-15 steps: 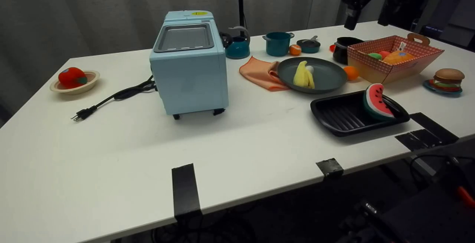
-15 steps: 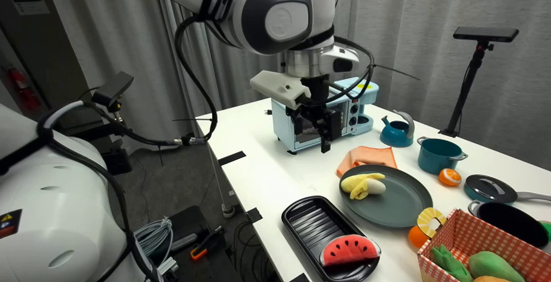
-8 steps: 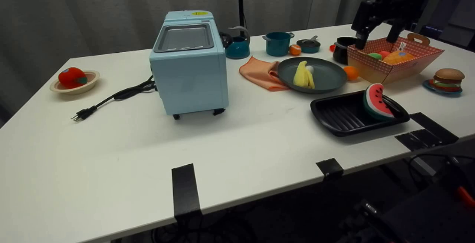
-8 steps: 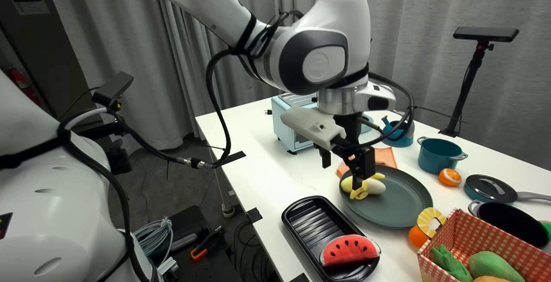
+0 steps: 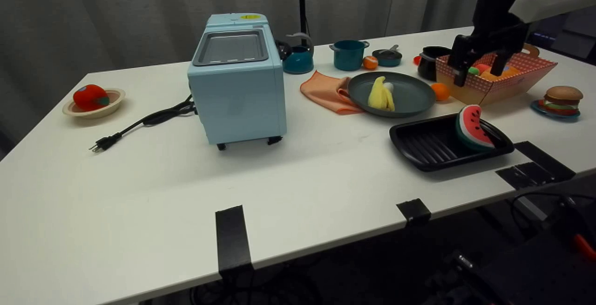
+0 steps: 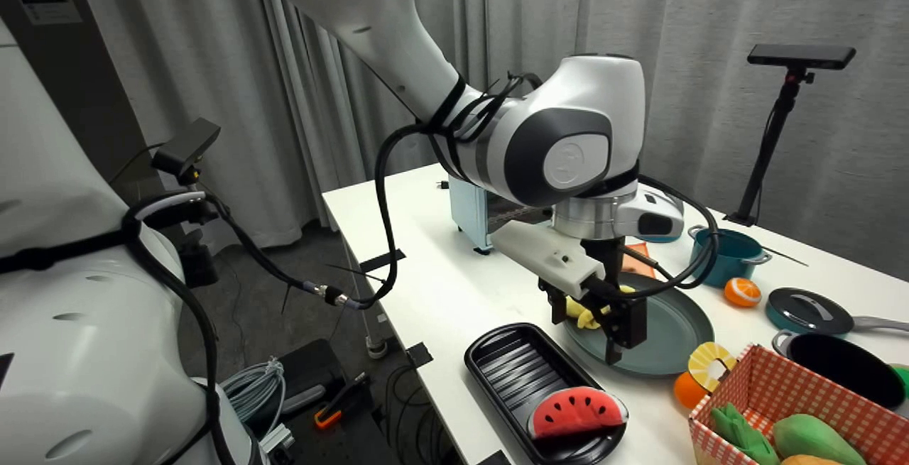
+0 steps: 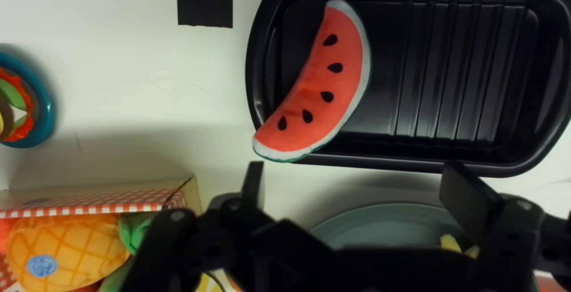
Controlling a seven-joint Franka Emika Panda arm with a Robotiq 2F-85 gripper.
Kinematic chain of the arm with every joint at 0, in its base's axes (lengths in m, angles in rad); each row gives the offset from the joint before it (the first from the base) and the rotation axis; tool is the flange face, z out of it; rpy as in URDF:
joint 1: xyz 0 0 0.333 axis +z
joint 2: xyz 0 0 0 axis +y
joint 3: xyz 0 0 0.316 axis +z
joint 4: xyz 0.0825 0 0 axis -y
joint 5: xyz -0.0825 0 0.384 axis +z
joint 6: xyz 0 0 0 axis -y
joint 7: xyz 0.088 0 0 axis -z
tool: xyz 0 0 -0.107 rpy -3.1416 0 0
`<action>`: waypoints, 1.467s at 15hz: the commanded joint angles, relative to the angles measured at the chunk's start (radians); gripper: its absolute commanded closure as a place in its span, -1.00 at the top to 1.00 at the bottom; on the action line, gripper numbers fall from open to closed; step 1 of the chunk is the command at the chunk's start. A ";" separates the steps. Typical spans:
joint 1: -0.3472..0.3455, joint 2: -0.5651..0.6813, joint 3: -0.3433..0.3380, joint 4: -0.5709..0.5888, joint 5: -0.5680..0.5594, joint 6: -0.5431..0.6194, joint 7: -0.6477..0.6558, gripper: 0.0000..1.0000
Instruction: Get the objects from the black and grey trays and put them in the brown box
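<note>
One red plush watermelon wedge [image 7: 337, 82] in oblong black tray [image 7: 446, 73] | black two-finger gripper [image 7: 354, 189] now lower, spread, empty | pick likely next

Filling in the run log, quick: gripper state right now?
Gripper: open, fingers wide apart in the wrist view, holding nothing.
</note>
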 commanded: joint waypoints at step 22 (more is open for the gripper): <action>0.022 0.267 -0.050 0.007 -0.166 0.216 0.065 1.00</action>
